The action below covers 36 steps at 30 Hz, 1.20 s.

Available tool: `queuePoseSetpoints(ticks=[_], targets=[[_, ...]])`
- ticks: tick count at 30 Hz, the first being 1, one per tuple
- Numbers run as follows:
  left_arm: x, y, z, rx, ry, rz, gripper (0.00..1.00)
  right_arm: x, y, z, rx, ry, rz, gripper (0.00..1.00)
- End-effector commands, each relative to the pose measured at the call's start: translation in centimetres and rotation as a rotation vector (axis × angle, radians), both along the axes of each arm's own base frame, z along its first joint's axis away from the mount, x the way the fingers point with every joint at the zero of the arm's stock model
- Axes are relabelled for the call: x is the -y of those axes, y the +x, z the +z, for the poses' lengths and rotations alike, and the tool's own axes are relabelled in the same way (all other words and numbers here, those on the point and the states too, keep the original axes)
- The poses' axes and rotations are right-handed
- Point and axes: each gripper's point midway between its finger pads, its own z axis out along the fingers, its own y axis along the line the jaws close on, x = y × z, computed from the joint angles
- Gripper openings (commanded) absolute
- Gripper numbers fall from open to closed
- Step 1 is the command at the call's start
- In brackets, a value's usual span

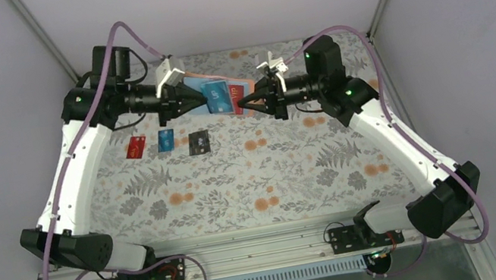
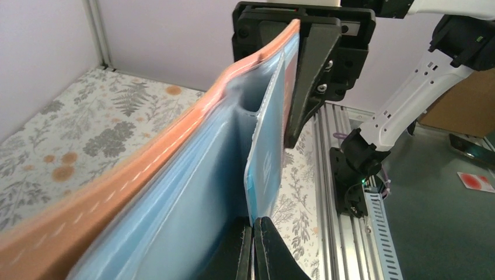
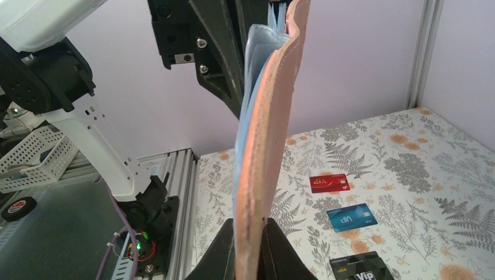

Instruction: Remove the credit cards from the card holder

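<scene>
Left pincer (image 2: 254, 233): closed. From its wrist view it seems to pinch the near edge of the pocketed blue card (image 2: 265, 157), though it may have caught the pocket lip too.
Right pincer (image 3: 251, 233): closed on the card holder (image 3: 265, 140) past its tan rim, at the end opposite the left pincer.
Card holder: spread open and held in the air between the two pincers, above the far part of the counter (image 3: 408, 169).
Holder contents: the pocketed blue card and, beside it, a pocketed red card (image 1: 237, 97). Whether more sit behind them cannot be told.
Counter contents: loose red card (image 3: 328, 183), loose blue card (image 3: 351, 217) and loose black card (image 3: 362, 269). They lie in a row, apart from one another, toward the left arm's side.
Risk, slip: the right grip reaches past the rim, over the pocketed red card, but a firm pull from the left could still drag the holder free and drop everything.
Risk, wrong bite: if the left pincer holds pocket lip along with the card, pulling would stretch the holder instead of freeing the card.
Risk, jam: the holder bows between the grips, so a slanted pull could bend the card or wedge it in its pocket.
Risk, spill: the pocketed red card could ride out with the blue one and fall.
</scene>
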Motion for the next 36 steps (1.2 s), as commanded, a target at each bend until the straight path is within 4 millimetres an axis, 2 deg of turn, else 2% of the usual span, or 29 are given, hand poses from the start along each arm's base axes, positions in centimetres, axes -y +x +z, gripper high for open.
queuePoseSetpoints(ticks=[1, 4, 8, 13, 22, 26, 29, 32, 33, 36], targets=[[1.9, 1.0, -0.2, 0.029, 0.034, 0.009, 0.02, 0.3, -0.9, 0.4, -0.011, 0.011, 0.050, 0.10], [2.2, 1.5, 0.3, 0.064, 0.069, 0.032, 0.02, 0.4, -1.0, 0.5, 0.000, 0.012, 0.045, 0.14], [1.4, 2.4, 0.9, 0.151, 0.128, 0.103, 0.03, 0.7, -0.2, 0.4, 0.009, -0.002, -0.015, 0.04], [-0.1, 3.6, 1.0, 0.224, 0.223, 0.192, 0.02, 0.9, -0.1, 0.5, 0.018, -0.003, -0.033, 0.04], [-0.7, 3.2, 2.2, 0.270, 0.254, 0.193, 0.02, 1.4, 0.0, 0.3, 0.016, 0.000, -0.050, 0.04], [-1.3, 4.0, 2.2, 0.282, 0.279, 0.218, 0.02, 1.5, -0.1, 0.3, 0.016, 0.001, -0.047, 0.04], [-0.6, 3.7, 1.9, 0.237, 0.242, 0.174, 0.02, 1.4, -0.7, 0.3, 0.016, 0.009, -0.003, 0.04], [1.2, 2.1, 1.5, 0.169, 0.159, 0.072, 0.03, 1.3, -1.5, 0.4, 0.013, 0.018, 0.045, 0.04], [1.4, 1.9, 1.6, 0.165, 0.144, 0.061, 0.05, 1.3, -1.4, 0.5, 0.017, 0.017, 0.042, 0.04], [1.5, 1.2, 2.7, 0.193, 0.110, 0.042, 0.24, 1.4, -1.3, 0.7, 0.023, 0.014, 0.031, 0.04]])
